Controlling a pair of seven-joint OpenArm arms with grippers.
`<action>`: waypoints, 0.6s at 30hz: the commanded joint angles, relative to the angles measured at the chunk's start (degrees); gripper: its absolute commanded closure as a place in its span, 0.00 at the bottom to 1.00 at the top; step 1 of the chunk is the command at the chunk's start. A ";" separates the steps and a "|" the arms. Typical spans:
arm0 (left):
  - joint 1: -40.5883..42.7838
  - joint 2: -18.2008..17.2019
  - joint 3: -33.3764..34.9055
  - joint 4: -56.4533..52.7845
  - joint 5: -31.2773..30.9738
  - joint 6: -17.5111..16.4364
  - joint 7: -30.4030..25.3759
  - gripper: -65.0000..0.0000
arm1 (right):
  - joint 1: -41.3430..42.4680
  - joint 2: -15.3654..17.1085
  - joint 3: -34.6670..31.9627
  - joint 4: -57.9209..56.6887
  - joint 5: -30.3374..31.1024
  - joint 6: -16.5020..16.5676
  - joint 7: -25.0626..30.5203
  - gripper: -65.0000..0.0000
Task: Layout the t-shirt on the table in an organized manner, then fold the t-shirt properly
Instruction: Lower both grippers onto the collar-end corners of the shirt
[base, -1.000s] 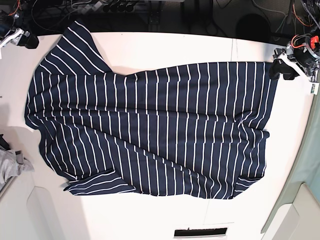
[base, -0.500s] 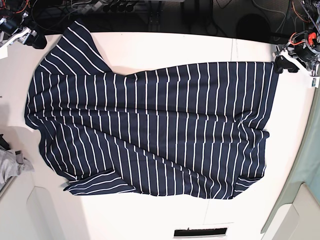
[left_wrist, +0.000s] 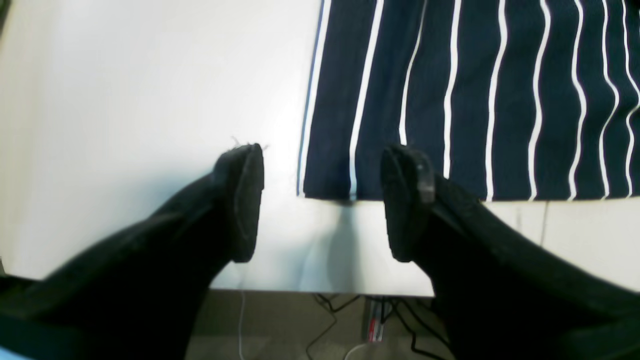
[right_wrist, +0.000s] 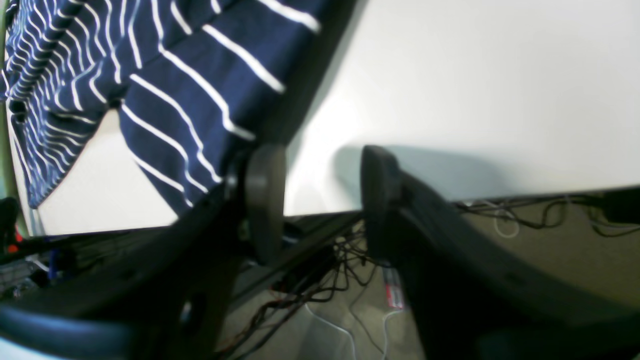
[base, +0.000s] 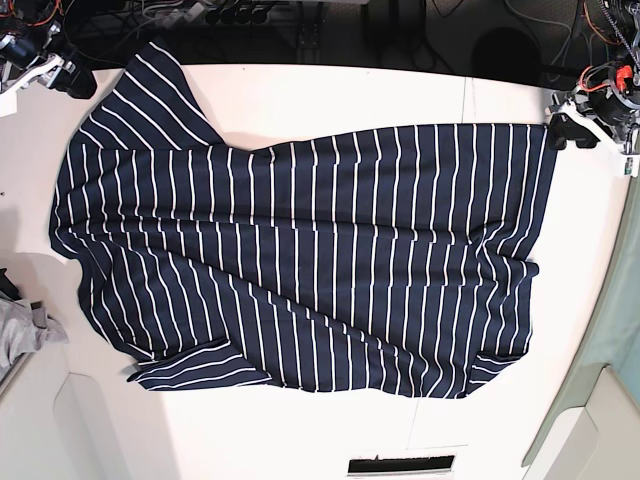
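Note:
The navy t-shirt (base: 300, 270) with thin white stripes lies spread, a little wrinkled, across the white table (base: 330, 95). One sleeve (base: 150, 90) points to the far left corner. My left gripper (base: 572, 128) hovers open at the shirt's far right corner. In the left wrist view that corner (left_wrist: 330, 185) lies flat on the table below the left gripper's (left_wrist: 322, 200) spread fingers, untouched. My right gripper (base: 62, 76) is open by the far left sleeve. In the right wrist view the sleeve (right_wrist: 190, 90) is just beside the right gripper (right_wrist: 320, 200), with nothing between its fingers.
A small grey cloth (base: 25, 335) lies at the left edge. Cables and dark gear (base: 240, 20) run beyond the table's far edge. A thin seam (base: 465, 100) crosses the tabletop, and a dark slot (base: 400, 465) sits at the front edge.
The left gripper has drawn back a little toward the far edge, off the shirt's corner. The right gripper has shifted slightly toward the sleeve. The shirt has not moved.

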 joint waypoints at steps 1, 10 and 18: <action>-0.13 -0.94 -0.39 0.22 -0.72 0.48 -0.96 0.39 | -0.15 0.37 0.33 0.74 0.85 0.42 0.68 0.61; -0.94 -0.92 -0.37 -2.91 -0.72 0.63 -1.99 0.39 | -0.02 -2.91 0.33 0.76 0.83 0.42 1.29 0.61; -1.07 -0.96 -0.37 -2.91 1.07 0.63 -3.15 0.39 | 1.05 -2.99 0.33 0.76 0.85 0.42 1.31 0.61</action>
